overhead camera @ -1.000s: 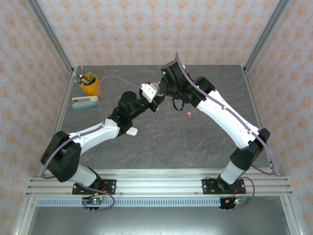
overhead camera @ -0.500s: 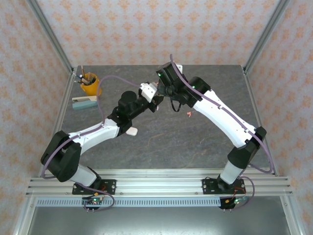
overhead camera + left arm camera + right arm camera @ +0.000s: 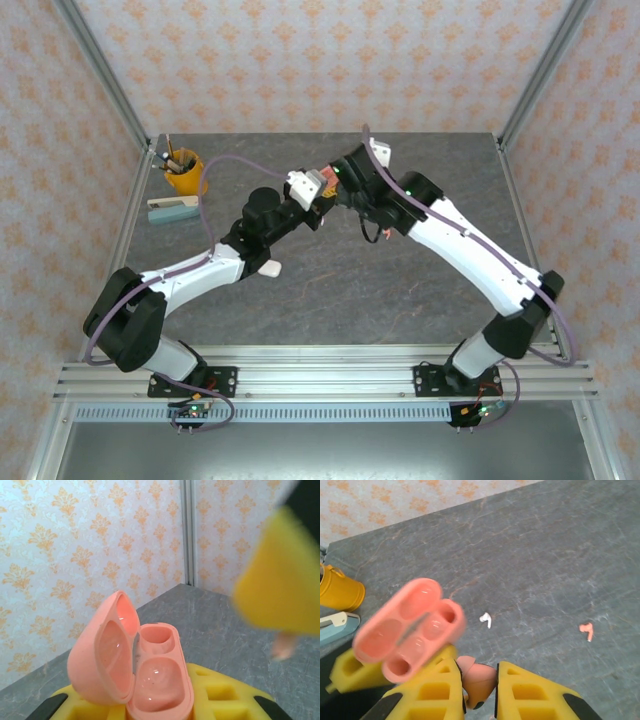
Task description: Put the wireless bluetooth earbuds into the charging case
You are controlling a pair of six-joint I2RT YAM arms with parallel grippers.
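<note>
Left gripper (image 3: 156, 702) is pressed onto the open salmon charging case (image 3: 411, 629) and holds it above the worktop (image 3: 545, 555), lid hinged back, 2 wells exposed. Right gripper (image 3: 479, 670) pinches 1 held salmon earbud (image 3: 477, 679) just beside the case; contact cannot be told. On the worktop below lie 1 white earbud (image 3: 486, 620) and 1 loose salmon earbud (image 3: 586, 629), well apart. Yellow cup (image 3: 337, 587) sits at the far left.

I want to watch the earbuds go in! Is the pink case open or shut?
Open. The pink case has its lid swung back to the left, and both wells inside show bare.
</note>
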